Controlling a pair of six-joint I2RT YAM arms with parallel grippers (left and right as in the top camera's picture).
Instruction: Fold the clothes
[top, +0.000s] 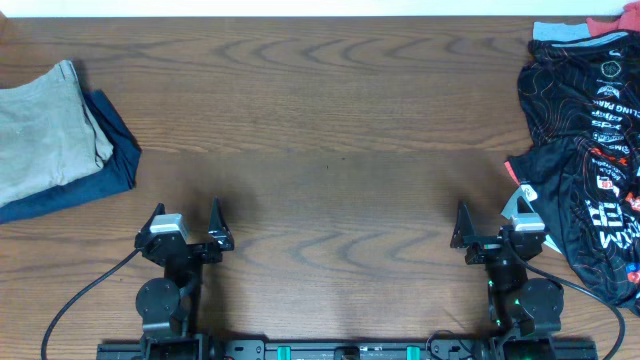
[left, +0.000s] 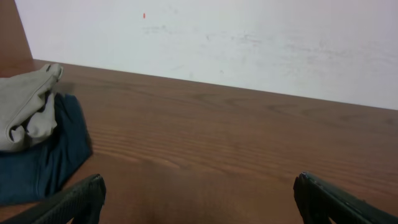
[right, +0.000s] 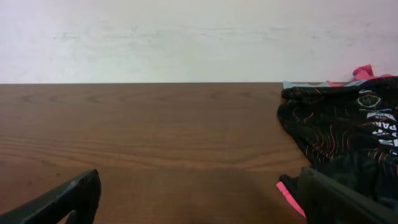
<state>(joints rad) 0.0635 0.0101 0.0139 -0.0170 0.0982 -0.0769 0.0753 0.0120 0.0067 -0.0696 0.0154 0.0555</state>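
Overhead: black jersey (top: 585, 130) lies beside the right hand (top: 490, 212), perhaps touching.

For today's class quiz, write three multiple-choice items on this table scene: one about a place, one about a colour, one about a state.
1. Where does the black jersey lie?
A. Far right, beside the right end effector
B. Mid-table
C. Far left

2. The folded beige garment rests on another of what colour?
A. Red
B. Navy blue
C. White

3. How do the left end effector and right end effector stand?
A. Both shut on cloth
B. One shut, one open
C. Both open, empty

Answers:
1 A, the jersey fills the right edge.
2 B, the navy garment shows beneath the beige one.
3 C, each pair of fingers is spread wide with nothing between.
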